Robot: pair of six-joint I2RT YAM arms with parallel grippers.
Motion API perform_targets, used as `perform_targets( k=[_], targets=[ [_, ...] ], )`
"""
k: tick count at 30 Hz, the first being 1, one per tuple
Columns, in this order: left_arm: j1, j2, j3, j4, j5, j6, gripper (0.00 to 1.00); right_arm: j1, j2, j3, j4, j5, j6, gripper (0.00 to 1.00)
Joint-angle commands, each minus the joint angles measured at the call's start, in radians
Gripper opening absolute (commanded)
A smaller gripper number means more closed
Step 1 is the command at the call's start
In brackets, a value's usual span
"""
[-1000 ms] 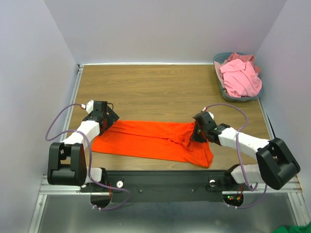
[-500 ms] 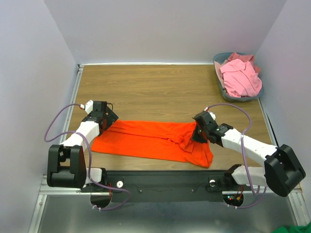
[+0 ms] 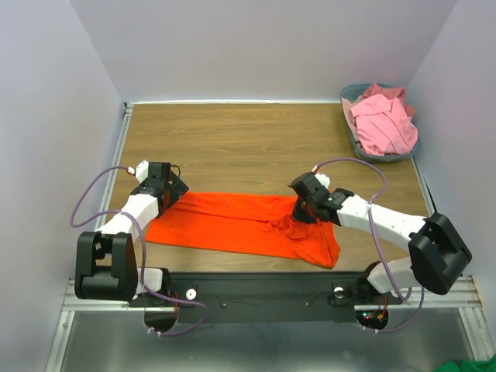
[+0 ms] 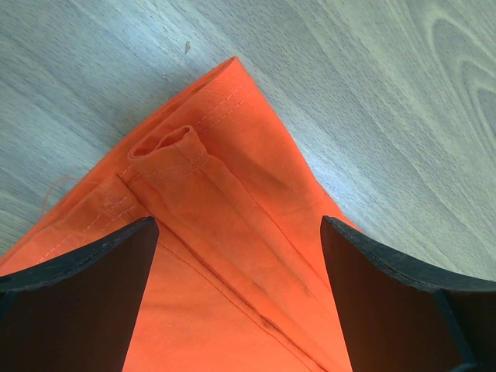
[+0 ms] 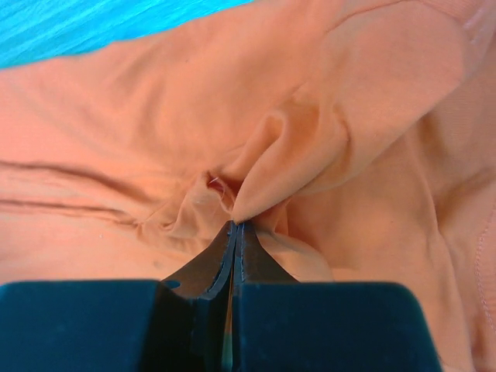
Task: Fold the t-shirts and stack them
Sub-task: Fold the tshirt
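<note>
One bright orange-red cloth t-shirt lies stretched and wrinkled along the wooden table's near edge. Pale pink t-shirts, count unclear, fill one grey-blue plastic basket at the table's far right corner. The right gripper pinches a raised fold of the orange-red shirt. The left gripper is spread over the shirt's hemmed corner.

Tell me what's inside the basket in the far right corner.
Crumpled pink shirts fill the basket, heaped above its rim. How many there are, and anything beneath them, is covered by the top layers.
</note>
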State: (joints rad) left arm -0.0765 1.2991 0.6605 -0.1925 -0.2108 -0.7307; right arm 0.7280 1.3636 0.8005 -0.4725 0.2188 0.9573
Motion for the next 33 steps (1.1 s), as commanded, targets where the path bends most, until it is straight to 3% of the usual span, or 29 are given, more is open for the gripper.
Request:
perform_targets(
  k=[1,8,11,13,19,28,33],
  targets=[
    [0.004,-0.038,-0.015,-0.008,-0.021,0.010,0.98,0.008,-0.004,0.025,-0.008,0.057,0.049,0.02],
    [0.004,-0.035,-0.009,-0.012,-0.025,0.008,0.98,0.008,-0.159,-0.098,-0.009,0.042,0.115,0.08],
    [0.006,-0.032,-0.010,-0.005,-0.024,0.004,0.98,0.008,-0.260,-0.148,-0.011,0.022,0.124,0.22],
    [0.004,-0.027,-0.007,-0.007,-0.024,0.004,0.98,0.008,-0.303,-0.156,-0.021,0.011,0.113,0.39],
    [0.006,-0.024,-0.006,-0.015,-0.029,0.004,0.98,0.005,-0.362,-0.115,-0.081,0.203,0.095,0.73],
    [0.006,-0.037,-0.004,-0.015,-0.029,0.008,0.98,-0.070,-0.063,0.087,-0.089,0.323,-0.026,0.75],
    [0.006,-0.037,-0.007,-0.015,-0.028,0.013,0.98,-0.110,0.083,0.121,-0.094,0.329,-0.031,0.55]
  ],
)
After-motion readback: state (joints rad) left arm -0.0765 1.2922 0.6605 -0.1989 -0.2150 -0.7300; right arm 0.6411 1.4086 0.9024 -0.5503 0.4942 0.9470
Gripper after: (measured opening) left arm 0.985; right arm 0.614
